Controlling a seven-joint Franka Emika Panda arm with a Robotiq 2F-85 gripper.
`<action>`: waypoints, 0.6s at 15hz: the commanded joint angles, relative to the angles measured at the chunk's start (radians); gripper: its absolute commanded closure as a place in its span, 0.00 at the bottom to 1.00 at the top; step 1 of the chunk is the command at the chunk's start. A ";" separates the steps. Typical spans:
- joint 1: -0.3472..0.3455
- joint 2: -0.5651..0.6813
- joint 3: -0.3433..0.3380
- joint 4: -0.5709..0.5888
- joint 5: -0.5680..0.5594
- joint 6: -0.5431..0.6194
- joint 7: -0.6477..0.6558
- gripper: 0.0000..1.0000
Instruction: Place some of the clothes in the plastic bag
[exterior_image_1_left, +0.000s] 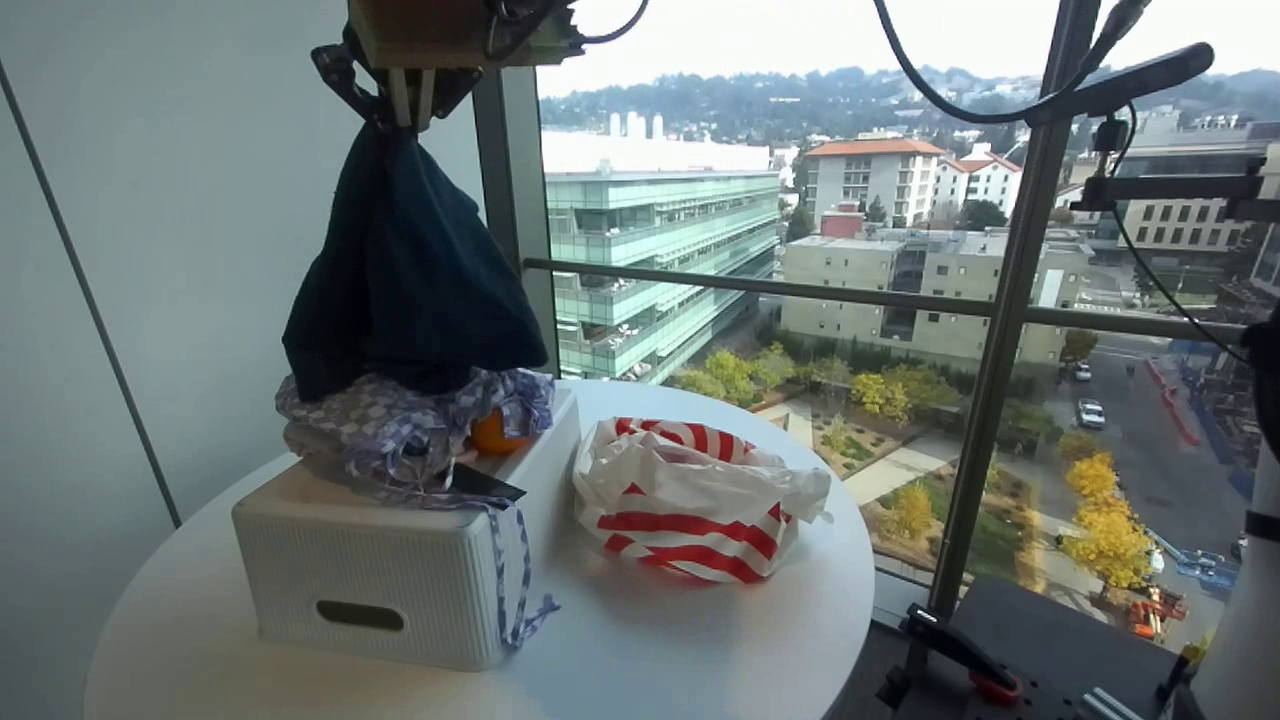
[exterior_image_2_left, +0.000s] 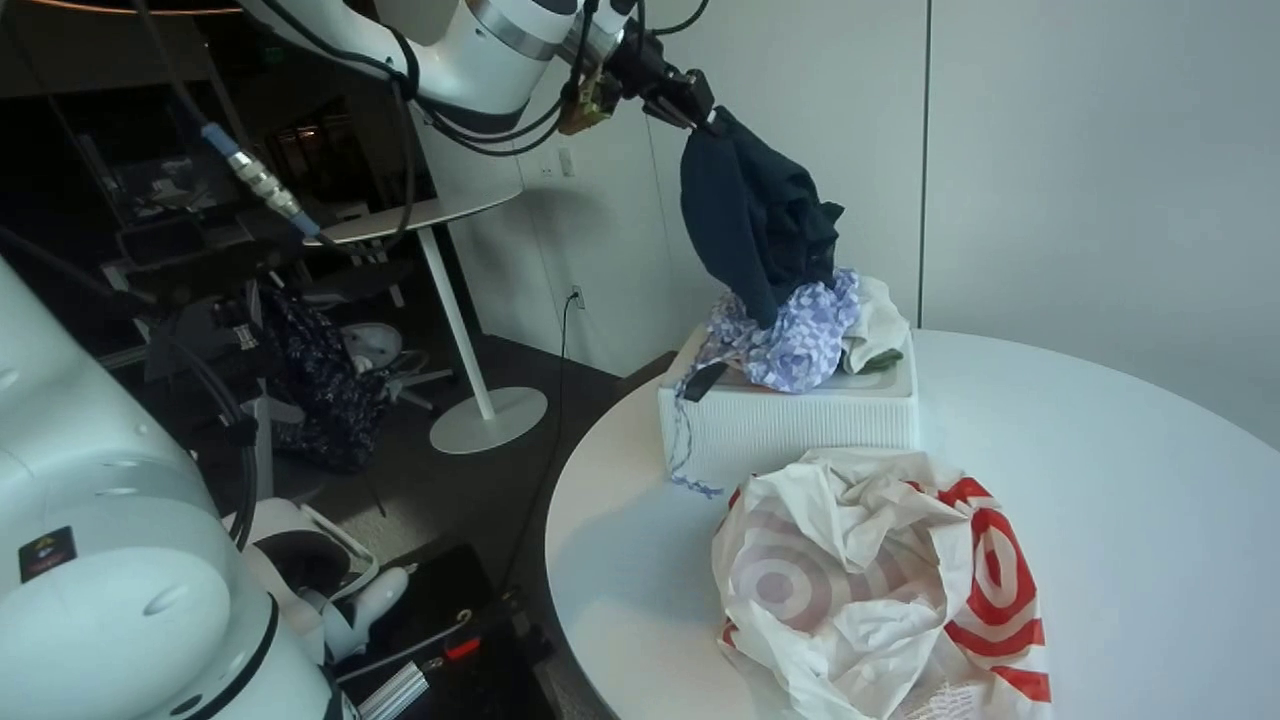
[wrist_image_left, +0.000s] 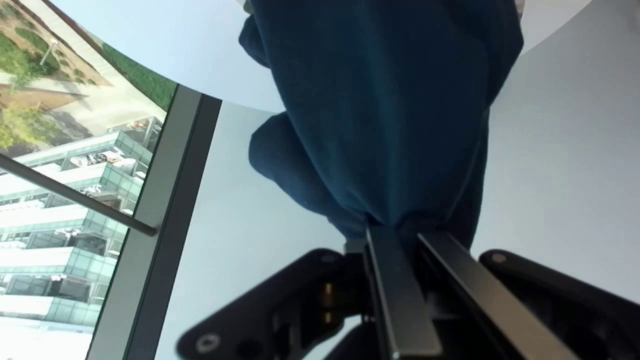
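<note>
My gripper (exterior_image_1_left: 405, 122) is shut on a dark blue cloth (exterior_image_1_left: 430, 260), which hangs from the fingertips above the white ribbed box (exterior_image_1_left: 370, 580). In the wrist view the fingers (wrist_image_left: 407, 232) pinch the top of the cloth (wrist_image_left: 385, 115). The cloth's lower edge overlaps a purple-and-white checkered cloth (exterior_image_1_left: 365, 415) on the box; I cannot tell if they touch. A cream cloth (exterior_image_2_left: 878, 325) lies beside it in an exterior view. The white plastic bag with red markings (exterior_image_1_left: 680, 505) sits on the table next to the box, its mouth open in an exterior view (exterior_image_2_left: 850, 590).
The round white table (exterior_image_1_left: 640, 640) holds the box and bag. An orange object (exterior_image_1_left: 495, 432) and a flat black piece (exterior_image_1_left: 487, 483) are on the box. Checkered straps (exterior_image_1_left: 515, 580) hang down its side. A window frame (exterior_image_1_left: 515, 170) and wall stand behind the table.
</note>
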 joint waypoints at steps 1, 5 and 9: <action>-0.099 -0.219 0.059 -0.094 -0.055 -0.018 0.109 0.91; -0.212 -0.393 0.081 -0.157 -0.031 -0.055 0.148 0.92; -0.315 -0.508 0.056 -0.236 0.000 -0.090 0.157 0.92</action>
